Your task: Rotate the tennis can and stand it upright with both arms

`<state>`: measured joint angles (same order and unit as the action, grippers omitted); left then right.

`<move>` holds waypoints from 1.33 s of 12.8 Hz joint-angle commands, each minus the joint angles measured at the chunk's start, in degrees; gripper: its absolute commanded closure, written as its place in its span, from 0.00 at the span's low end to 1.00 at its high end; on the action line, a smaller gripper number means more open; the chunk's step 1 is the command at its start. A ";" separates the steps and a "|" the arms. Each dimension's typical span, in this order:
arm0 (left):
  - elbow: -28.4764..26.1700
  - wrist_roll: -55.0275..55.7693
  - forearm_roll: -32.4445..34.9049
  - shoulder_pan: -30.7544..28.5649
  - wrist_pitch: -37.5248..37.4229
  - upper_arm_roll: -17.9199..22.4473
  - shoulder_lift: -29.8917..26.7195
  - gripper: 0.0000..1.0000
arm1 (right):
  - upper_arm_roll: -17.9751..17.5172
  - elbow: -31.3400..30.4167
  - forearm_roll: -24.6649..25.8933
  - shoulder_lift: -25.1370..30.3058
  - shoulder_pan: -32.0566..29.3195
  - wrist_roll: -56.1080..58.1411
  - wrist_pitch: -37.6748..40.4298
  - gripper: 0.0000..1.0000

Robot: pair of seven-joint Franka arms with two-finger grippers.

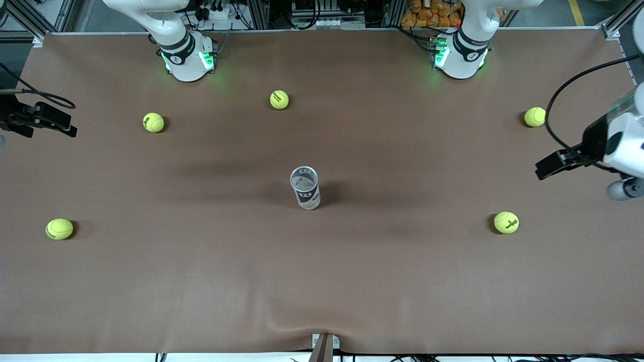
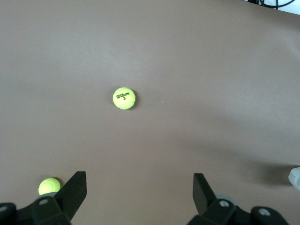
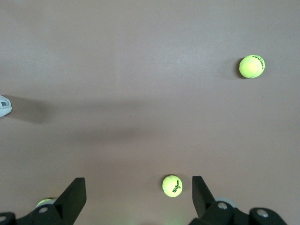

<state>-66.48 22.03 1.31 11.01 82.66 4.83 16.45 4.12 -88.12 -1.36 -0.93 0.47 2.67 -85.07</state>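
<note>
Tennis can [image 1: 305,188] stands upright at centre frame on the brown surface [image 1: 322,281], open mouth up, untouched. Both arms are at the frame edges — left hand [image 1: 551,166] at middle right, right hand [image 1: 55,123] at upper left, each with fingers spread and holding nothing. Five tennis balls [image 1: 506,222] lie scattered around.

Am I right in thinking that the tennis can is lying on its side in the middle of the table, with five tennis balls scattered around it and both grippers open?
Not quite: the front view shows the tennis can standing upright, open end up. The rest holds: five balls lie scattered around it, and the left gripper and right gripper are open.
</note>
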 commanded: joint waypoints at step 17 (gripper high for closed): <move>-22.38 -11.75 0.36 -6.88 6.46 -4.31 -16.54 0.00 | 0.37 0.93 -0.75 -0.30 0.50 0.41 0.61 0.00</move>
<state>-87.76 11.45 1.31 5.05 89.41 1.15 1.38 4.11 -88.12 -1.36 -0.93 0.50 2.67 -85.05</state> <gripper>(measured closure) 0.000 0.000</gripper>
